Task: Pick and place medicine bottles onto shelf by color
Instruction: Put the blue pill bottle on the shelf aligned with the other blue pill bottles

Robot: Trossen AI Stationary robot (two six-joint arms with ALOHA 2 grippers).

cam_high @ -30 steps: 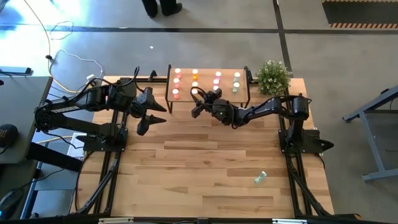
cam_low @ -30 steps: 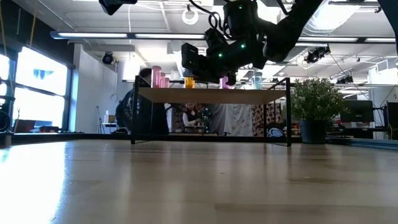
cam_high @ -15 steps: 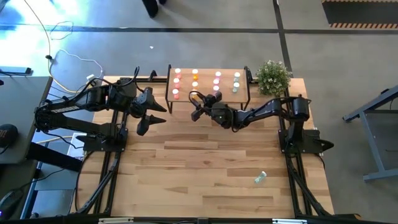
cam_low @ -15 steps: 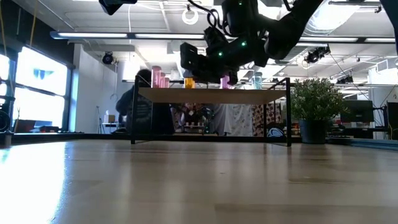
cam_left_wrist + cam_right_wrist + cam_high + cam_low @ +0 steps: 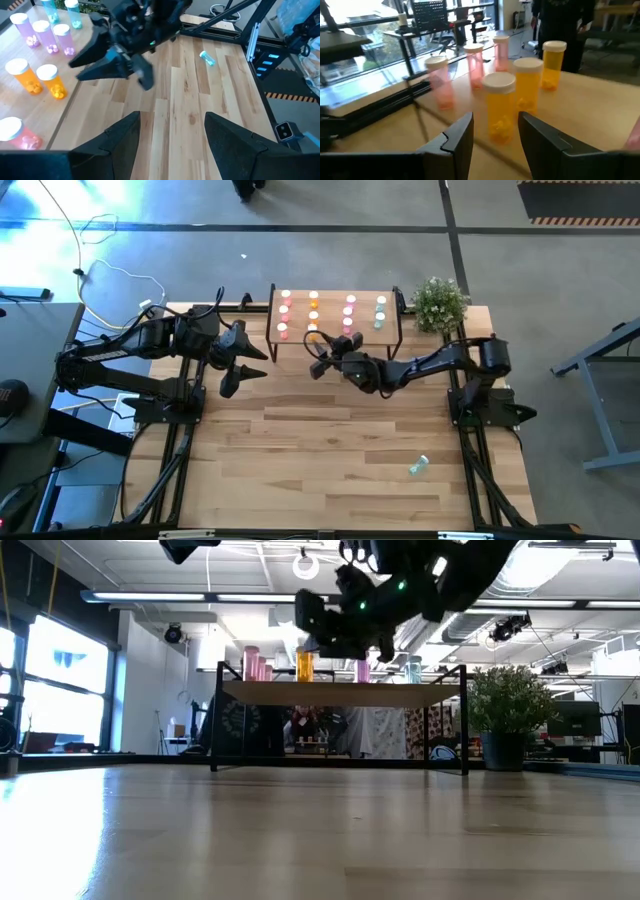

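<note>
Withdrawn from the shelf's (image 5: 392, 330) front edge, the right gripper (image 5: 318, 356) is being held empty with jaws apart, an orange bottle (image 5: 500, 107) standing on the board just ahead of its fingers (image 5: 456, 139). Medicine bottles (image 5: 314, 308) are being kept in rows on the shelf; one teal bottle (image 5: 418, 466) is lying near the desk's right edge. The left gripper (image 5: 238, 372) is waiting open beside the shelf's left end

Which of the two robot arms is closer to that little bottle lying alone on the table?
The right. Its end effector hovers empty at the shelf's front edge, up-table from the lone teal bottle. The left end effector waits beside the shelf's other end, farther still.
</note>
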